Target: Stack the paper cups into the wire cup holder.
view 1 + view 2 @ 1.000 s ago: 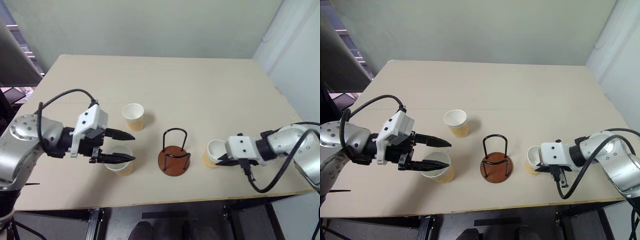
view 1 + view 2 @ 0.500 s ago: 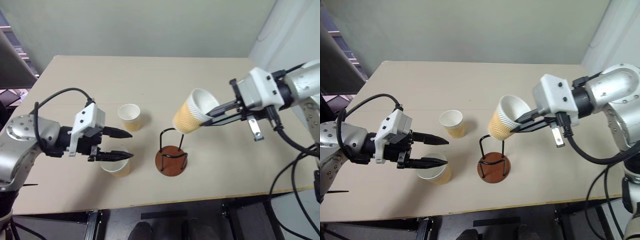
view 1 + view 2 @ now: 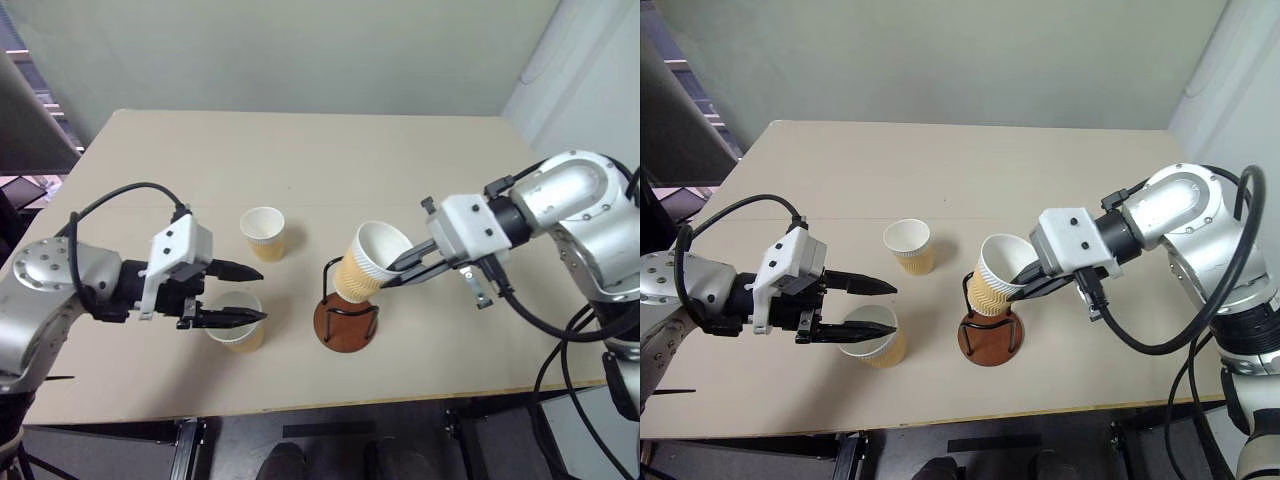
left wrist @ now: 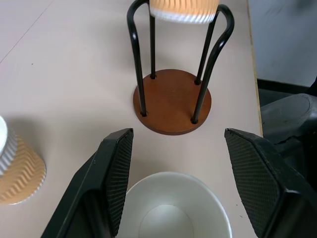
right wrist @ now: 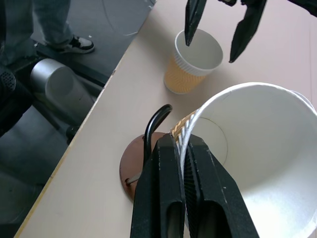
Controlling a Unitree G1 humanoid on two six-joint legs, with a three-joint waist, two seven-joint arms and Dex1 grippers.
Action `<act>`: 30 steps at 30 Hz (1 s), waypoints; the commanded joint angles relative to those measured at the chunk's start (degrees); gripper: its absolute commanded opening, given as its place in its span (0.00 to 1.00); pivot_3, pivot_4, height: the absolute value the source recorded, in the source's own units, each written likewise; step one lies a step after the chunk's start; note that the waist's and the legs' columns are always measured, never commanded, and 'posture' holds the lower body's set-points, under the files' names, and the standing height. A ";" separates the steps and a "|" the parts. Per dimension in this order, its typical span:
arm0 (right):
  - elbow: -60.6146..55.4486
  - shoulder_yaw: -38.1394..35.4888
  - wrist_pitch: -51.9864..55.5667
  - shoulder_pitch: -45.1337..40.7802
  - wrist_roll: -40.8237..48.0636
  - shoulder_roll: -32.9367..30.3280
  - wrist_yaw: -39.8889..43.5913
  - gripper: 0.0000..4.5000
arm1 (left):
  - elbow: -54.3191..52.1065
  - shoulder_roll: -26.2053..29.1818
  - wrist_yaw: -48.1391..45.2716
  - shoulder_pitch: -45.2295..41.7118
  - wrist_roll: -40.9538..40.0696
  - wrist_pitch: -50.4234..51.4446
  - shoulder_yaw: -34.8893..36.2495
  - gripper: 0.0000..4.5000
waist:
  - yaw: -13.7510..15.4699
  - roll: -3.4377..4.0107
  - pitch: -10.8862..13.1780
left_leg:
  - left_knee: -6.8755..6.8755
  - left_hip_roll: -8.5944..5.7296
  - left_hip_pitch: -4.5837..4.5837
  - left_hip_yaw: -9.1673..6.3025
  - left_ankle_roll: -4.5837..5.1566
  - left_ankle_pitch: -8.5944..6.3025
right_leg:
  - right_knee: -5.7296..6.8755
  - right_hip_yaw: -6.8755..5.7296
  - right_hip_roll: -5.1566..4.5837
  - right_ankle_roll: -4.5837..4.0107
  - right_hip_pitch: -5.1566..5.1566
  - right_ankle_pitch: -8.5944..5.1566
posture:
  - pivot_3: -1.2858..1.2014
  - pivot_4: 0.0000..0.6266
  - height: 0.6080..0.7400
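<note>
Beige table (image 3: 420, 160); right gripper (image 5: 181, 148) clamped on tilted cup (image 3: 368, 262) rim, left gripper (image 3: 245, 293) apart above another cup (image 3: 236, 322).

Left end effector (image 3: 250, 293) fingers spread; right end effector (image 3: 392, 272) pinched shut, raised.

The far half of the table (image 3: 400, 150) is bare and easy to pass. Near the front edge, the wire cup holder (image 3: 345, 318) stands mid-table, a held cup (image 3: 367, 262) tilted over it. Two cups (image 3: 263, 232) (image 3: 236, 318) crowd the front left.
</note>
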 commanded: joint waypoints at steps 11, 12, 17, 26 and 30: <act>0.07 -0.31 -0.23 0.62 -3.43 1.12 -1.32 0.59 | 0.44 2.02 -0.84 -2.32 0.93 -1.29 0.53 0.70 | 0.04 -0.01 0.00 | 0.00 -0.01 -0.01 -0.01 -0.01 -0.01 | -0.02 0.00 -0.01 0.00 0.00 0.00 | 0.52 0.24 1.00; -0.17 -0.52 0.28 1.03 -3.45 0.97 -1.73 0.66 | 1.19 2.22 -1.22 -2.98 1.63 -1.85 -0.07 0.70 | 0.05 0.00 0.00 | 0.00 -0.01 -0.01 -0.02 -0.01 -0.01 | -0.01 0.00 -0.01 0.00 0.01 0.00 | 0.52 0.24 1.00; -0.30 -6.51 4.12 4.72 -1.34 -1.72 -5.23 0.99 | 5.73 3.34 -3.54 -7.00 5.42 -4.98 -3.31 0.70 | 0.19 0.00 0.00 | 0.00 0.00 -0.01 -0.04 -0.01 -0.01 | -0.02 0.00 -0.02 0.00 0.01 0.00 | 0.52 0.24 1.00; -4.95 -31.44 16.33 18.67 19.64 -8.89 -7.09 0.99 | 14.28 3.96 -12.88 -14.92 12.25 -11.59 -12.07 0.70 | 0.90 0.00 0.00 | -0.03 -0.21 -0.09 -0.01 0.00 -0.01 | -0.15 0.04 -0.21 -0.02 -0.01 -0.01 | 0.52 0.24 1.00; -9.18 -34.94 17.84 22.58 22.13 -10.40 -10.89 0.99 | 19.94 2.66 -15.79 -19.09 18.24 -15.90 -17.51 0.70 | 0.44 0.01 0.01 | -0.01 -0.20 0.00 0.04 0.00 0.00 | -0.07 0.10 -0.21 -0.02 0.00 -0.01 | 0.52 0.24 1.00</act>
